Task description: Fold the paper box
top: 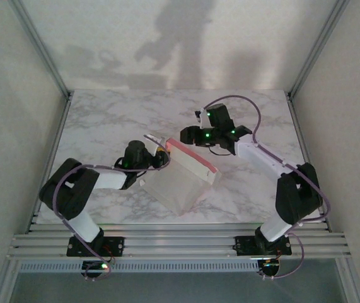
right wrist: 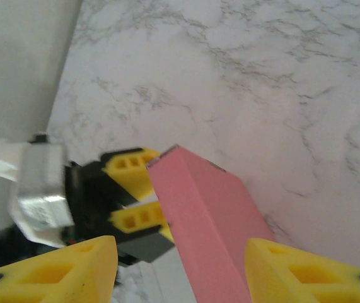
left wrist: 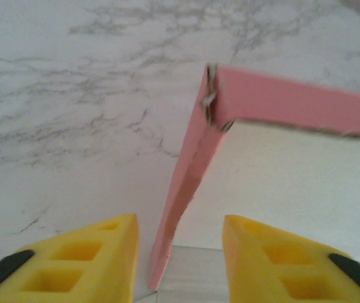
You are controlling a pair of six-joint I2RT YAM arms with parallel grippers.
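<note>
The paper box [top: 178, 186] lies mid-table, off-white side up, with a pink wall [top: 195, 159] raised along its far edge. My left gripper [top: 162, 153] is at the wall's left end. In the left wrist view it [left wrist: 180, 221] is open, and a thin pink side flap [left wrist: 186, 189] stands between the yellow fingers without touching them. The pink wall [left wrist: 293, 104] runs off to the right above the off-white panel [left wrist: 293, 189]. My right gripper [top: 193, 136] hovers just behind the wall. It [right wrist: 181, 243] is open, facing the left gripper's fingers [right wrist: 132, 167].
The marble table [top: 104, 126] spreads left of and behind the box. Grey enclosure walls and aluminium posts [top: 47, 57] bound the table on three sides. A metal rail [top: 180, 240] runs along the near edge by the arm bases.
</note>
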